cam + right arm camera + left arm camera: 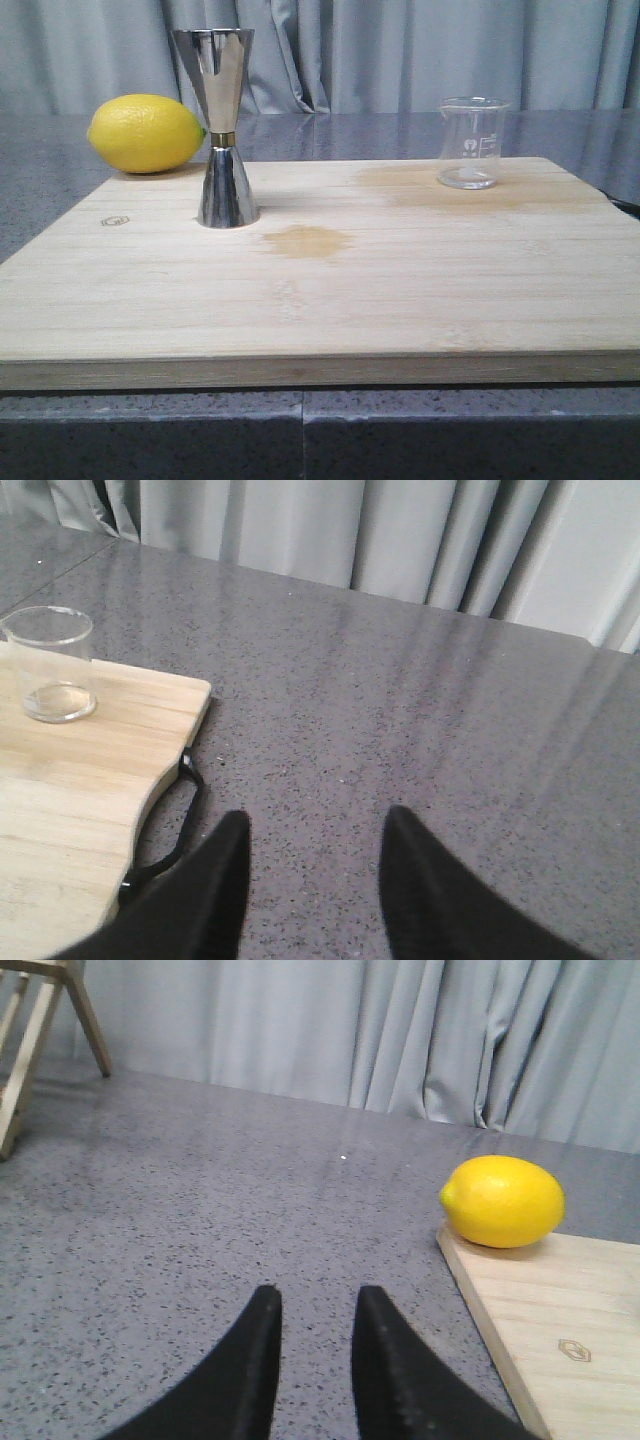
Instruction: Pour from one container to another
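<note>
A small clear glass beaker (471,142) with white marks stands upright at the far right of the wooden board (320,290); the right wrist view shows the beaker (52,676) too. A tall steel jigger (223,128) with a gold waist band stands upright at the board's far left. My left gripper (316,1300) is open over bare grey counter, left of the board, holding nothing. My right gripper (316,825) is open over the counter, right of the board, also holding nothing. Neither gripper shows in the front view.
A yellow lemon (146,133) lies at the board's far left corner, behind the jigger, also the lemon (504,1201) in the left wrist view. Damp stains (307,241) mark the board. A black strap loop (168,830) hangs off the board's right edge. A wooden frame (40,1030) stands far left.
</note>
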Available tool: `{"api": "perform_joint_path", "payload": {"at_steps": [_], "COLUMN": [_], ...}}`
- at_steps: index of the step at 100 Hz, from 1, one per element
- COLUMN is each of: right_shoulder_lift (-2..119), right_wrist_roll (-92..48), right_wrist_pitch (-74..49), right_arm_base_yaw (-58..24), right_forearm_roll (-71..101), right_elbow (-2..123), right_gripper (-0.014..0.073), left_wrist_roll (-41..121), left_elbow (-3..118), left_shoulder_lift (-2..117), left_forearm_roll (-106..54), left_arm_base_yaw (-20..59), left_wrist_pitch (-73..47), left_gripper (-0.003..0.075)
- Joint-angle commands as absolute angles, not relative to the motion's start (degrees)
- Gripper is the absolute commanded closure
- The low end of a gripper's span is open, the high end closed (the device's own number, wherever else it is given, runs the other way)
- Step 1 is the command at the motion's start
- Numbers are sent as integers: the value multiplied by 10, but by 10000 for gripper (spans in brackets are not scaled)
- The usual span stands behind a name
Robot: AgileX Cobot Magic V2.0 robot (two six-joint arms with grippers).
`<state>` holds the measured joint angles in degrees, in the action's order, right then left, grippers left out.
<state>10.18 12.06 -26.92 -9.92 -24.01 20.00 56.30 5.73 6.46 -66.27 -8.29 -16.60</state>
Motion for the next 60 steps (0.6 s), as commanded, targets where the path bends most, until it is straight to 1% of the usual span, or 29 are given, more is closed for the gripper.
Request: {"api": "perform_joint_path", "payload": {"at_steps": [1,2,3,6,11,18,60], "right_shoulder_lift": [106,106,106,106,106,106,106], "right_wrist_roll": [121,121,121,121,121,121,121], "right_wrist_pitch": [-205,-202,-201,-196,-189,-187,-187], "right_arm_base_yaw": [-98,-98,-98,-98,-98,-98,-98], "right_forearm_roll": [-246,-246,-246,-246,-246,-246,-246], "right_elbow": [212,212,212,212,212,212,212], "right_gripper": [520,554,554,607,668,666,665], "left_wrist_roll": [558,558,558,558,558,558,558], "left_elbow": [73,73,73,73,73,73,73], "left_shoulder_lift": [70,70,70,70,70,70,70], "left_forearm_roll": [-686,-686,-686,-686,-687,-687,-692], "left_arm_base_yaw": [-74,-74,-74,-74,-74,-74,-74], "left_wrist_pitch": [-152,-152,-152,-152,-152,-152,-153], "left_gripper": [641,650,654,671,702,740,739]}}
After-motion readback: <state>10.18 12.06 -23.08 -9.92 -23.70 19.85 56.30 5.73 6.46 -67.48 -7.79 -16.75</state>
